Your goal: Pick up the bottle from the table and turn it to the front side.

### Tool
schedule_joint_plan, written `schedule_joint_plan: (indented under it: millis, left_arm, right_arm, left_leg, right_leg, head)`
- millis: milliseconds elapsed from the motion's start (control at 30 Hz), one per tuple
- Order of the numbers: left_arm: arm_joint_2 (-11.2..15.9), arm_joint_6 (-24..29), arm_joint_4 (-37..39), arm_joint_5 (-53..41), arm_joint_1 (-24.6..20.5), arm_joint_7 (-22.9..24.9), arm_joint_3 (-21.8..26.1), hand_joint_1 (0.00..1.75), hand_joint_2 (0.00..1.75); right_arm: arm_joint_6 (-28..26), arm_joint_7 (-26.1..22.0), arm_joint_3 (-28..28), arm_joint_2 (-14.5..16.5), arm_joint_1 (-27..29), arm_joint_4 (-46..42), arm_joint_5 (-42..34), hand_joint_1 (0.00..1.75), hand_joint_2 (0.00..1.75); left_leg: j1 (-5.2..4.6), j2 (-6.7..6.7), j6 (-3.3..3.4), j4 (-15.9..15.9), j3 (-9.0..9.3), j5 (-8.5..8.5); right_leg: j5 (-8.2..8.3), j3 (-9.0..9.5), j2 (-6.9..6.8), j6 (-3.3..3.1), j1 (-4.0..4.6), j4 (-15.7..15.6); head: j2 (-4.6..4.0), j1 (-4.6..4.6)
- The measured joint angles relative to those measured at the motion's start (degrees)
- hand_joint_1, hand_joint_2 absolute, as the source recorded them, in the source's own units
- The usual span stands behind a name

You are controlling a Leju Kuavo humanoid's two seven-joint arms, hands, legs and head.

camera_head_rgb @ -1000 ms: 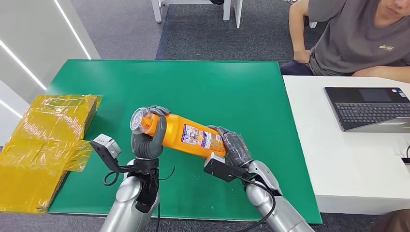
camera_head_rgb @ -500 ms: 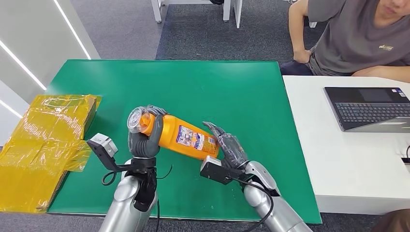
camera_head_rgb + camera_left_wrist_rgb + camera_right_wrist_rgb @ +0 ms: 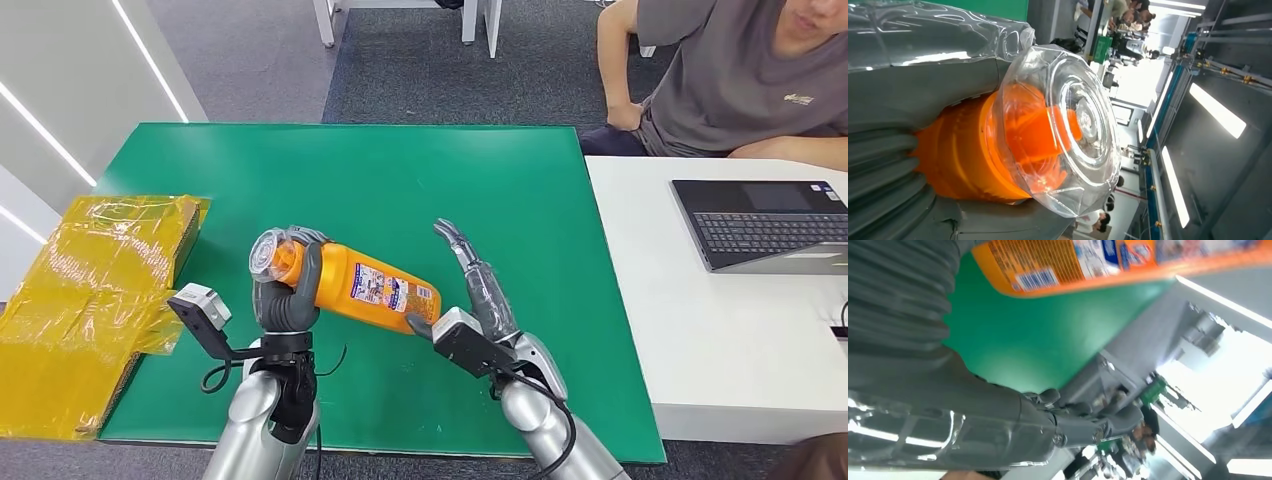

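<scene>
An orange bottle [image 3: 370,290] with a printed label and a clear cap [image 3: 268,254] is held above the green table [image 3: 420,180], tilted with its cap toward the left. My left hand [image 3: 288,292] grips it around the neck, just behind the cap. The left wrist view shows the clear cap [image 3: 1068,130] and orange neck [image 3: 963,160] close up against my left hand [image 3: 898,95]. My right hand [image 3: 478,282] is off the bottle, just right of its base, fingers stretched out and apart. In the right wrist view the bottle's label [image 3: 1088,260] passes beside my right hand [image 3: 948,410].
A stack of yellow plastic-wrapped boxes [image 3: 90,300] lies at the table's left edge. A white table [image 3: 730,330] with a laptop [image 3: 765,225] adjoins on the right, and a person [image 3: 740,80] sits behind it. The far strip of the green table is bare.
My right hand has let go of the bottle's base and opened, fingers pointing away. My left hand has carried the bottle slightly left and toward me.
</scene>
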Motion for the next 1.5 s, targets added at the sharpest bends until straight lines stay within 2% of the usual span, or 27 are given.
schedule_joint_plan:
  millis: [400, 567, 800, 967, 1200, 1333, 1500]
  left_arm:
    - [0.18, 2.89, -3.3, -2.04, 0.73, 1.33, 0.18, 1.75, 1.75]
    - [1.02, 5.91, -6.81, -7.14, 1.5, 2.16, 0.21, 1.75, 1.75]
    - [3.38, 11.43, -11.91, -15.18, 2.77, 3.36, 1.03, 1.75, 1.75]
    - [7.06, 17.05, -13.74, -24.83, 4.61, 6.12, 2.21, 1.75, 1.75]
    - [13.6, 26.3, -13.9, -44.04, 6.99, 10.97, 4.46, 1.75, 1.75]
    - [16.76, 27.7, -13.45, -50.27, 7.0, 13.9, 5.09, 1.75, 1.75]
    - [19.17, 28.05, -12.16, -56.58, 6.51, 16.74, 5.1, 1.75, 1.75]
  right_arm:
    - [-9.22, -3.93, -1.57, 0.56, 9.32, -14.04, -11.89, 0.0, 1.75]
    - [-12.67, -3.96, -1.61, 0.57, 14.11, -18.46, -12.57, 0.0, 1.75]
    - [-13.71, -3.32, -1.77, 0.58, 17.54, -22.75, -12.51, 0.0, 1.75]
    - [-13.79, -2.66, -1.81, 0.59, 19.56, -24.78, -12.38, 0.0, 1.75]
    - [-13.23, -3.45, -1.9, 0.55, 21.57, -26.53, -15.0, 0.0, 1.75]
    - [-12.44, -4.41, -1.71, 0.54, 22.12, -27.53, -15.87, 0.0, 1.75]
    - [-11.24, -4.57, -1.3, 0.44, 22.01, -29.27, -17.22, 0.0, 1.75]
  left_leg:
    - [0.0, -0.01, 0.0, 0.0, -0.03, -0.01]
    - [0.0, 0.0, 0.01, -0.02, -0.04, -0.01]
    - [0.01, 0.01, 0.01, -0.04, -0.04, -0.01]
    - [0.02, 0.03, 0.0, -0.05, -0.03, -0.01]
    - [0.03, 0.05, 0.0, -0.08, -0.05, -0.01]
    - [0.03, 0.06, 0.0, -0.09, -0.05, -0.01]
    - [0.02, 0.06, -0.01, -0.09, -0.04, 0.0]
  right_leg:
    - [-0.02, -0.03, -0.01, 0.01, 0.0, 0.0]
    - [-0.02, -0.03, 0.0, 0.01, 0.0, 0.0]
    - [-0.04, -0.04, 0.01, 0.0, 0.01, 0.0]
    - [-0.04, -0.04, 0.02, -0.01, 0.02, 0.0]
    - [-0.07, -0.08, 0.04, -0.03, 0.04, 0.0]
    - [-0.07, -0.08, 0.05, -0.03, 0.04, 0.0]
    - [-0.07, -0.08, 0.05, -0.03, 0.04, 0.0]
  head:
    - [0.0, 0.01]
    - [-0.01, 0.01]
    - [0.0, 0.01]
    - [-0.02, 0.01]
    - [-0.01, 0.01]
    - [-0.01, 0.01]
    - [-0.01, 0.02]
